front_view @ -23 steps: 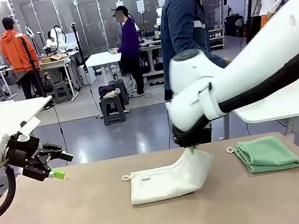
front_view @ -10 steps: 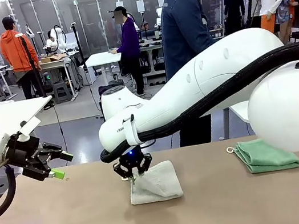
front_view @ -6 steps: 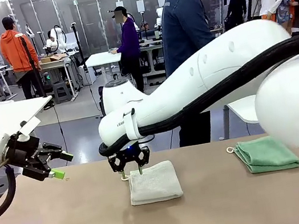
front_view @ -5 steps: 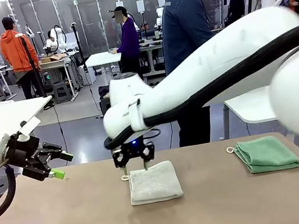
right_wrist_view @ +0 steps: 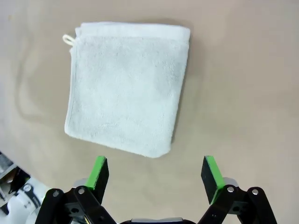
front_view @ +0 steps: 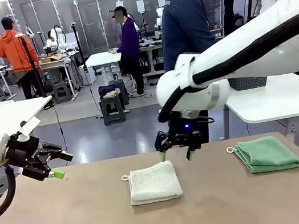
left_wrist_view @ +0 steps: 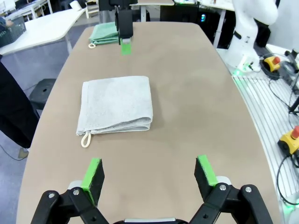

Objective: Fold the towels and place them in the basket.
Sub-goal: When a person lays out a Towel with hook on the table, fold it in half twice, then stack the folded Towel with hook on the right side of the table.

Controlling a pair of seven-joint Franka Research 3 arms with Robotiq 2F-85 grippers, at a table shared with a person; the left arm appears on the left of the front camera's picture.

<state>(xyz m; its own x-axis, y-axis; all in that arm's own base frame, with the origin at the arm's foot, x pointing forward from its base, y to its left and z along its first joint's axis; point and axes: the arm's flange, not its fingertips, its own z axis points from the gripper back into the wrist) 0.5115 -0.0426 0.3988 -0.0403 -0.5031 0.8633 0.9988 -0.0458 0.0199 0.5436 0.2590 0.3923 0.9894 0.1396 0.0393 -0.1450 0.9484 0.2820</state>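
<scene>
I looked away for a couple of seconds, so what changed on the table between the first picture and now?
The right gripper folded the off-white towel in half by carrying its right edge leftward, let go, then lifted and swung right; its fingers now hang open. The mint green towel and the open left gripper stayed put.

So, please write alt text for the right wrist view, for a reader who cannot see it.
A folded off-white terry towel lies flat on the tan table, its small loop at one corner. Below it hangs the right gripper, its green-padded fingers open and empty.
</scene>
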